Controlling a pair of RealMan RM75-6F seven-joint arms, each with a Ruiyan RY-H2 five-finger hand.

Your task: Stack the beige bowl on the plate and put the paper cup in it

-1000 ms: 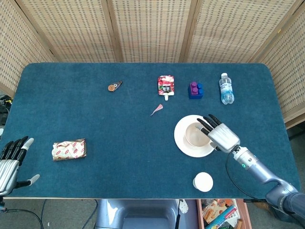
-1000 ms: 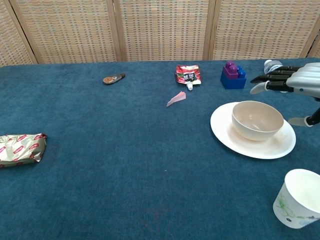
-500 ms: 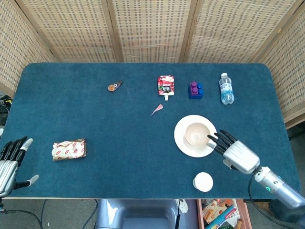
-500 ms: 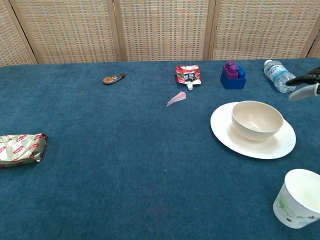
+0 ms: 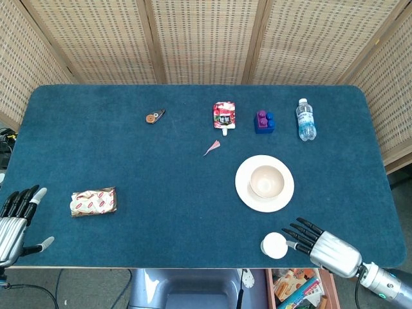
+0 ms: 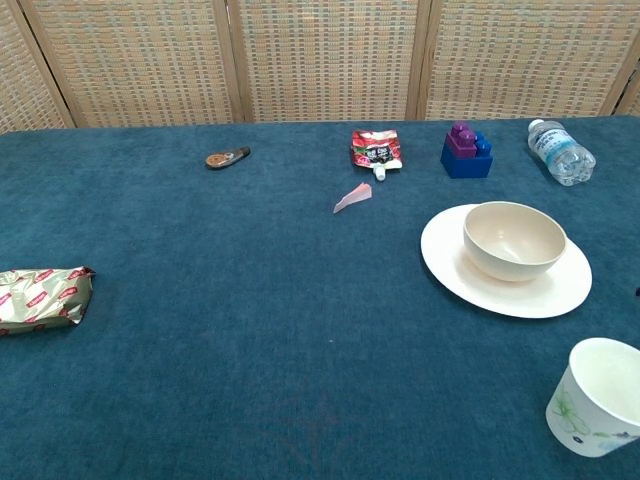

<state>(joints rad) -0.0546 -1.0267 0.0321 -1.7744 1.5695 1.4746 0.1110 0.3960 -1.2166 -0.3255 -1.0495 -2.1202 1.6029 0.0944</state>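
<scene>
The cup (image 5: 274,245) stands upright on the table (image 5: 161,174) at its near edge, just beside the right hand (image 5: 325,247), whose spread fingers (image 5: 299,236) point at it and hold nothing; the nearest fingertips lie very close to the cup's rim, and touch cannot be told. The chest view shows the cup (image 6: 597,397) alone, with the hand out of frame. Up the table from that hand sits the bowl (image 5: 266,181), upright and centred in the plate (image 5: 248,192). Farther beyond, along the far side, lie a bottle (image 5: 306,120) on its side, a purple and blue block (image 5: 264,121), a red pouch (image 5: 224,116), a pink scrap (image 5: 212,148) and a small brown tool (image 5: 154,116). Well apart, at the opposite near corner, the left hand (image 5: 14,223) hangs off the table edge with fingers apart and empty; a foil snack packet (image 5: 94,201) lies near it on the cloth.
</scene>
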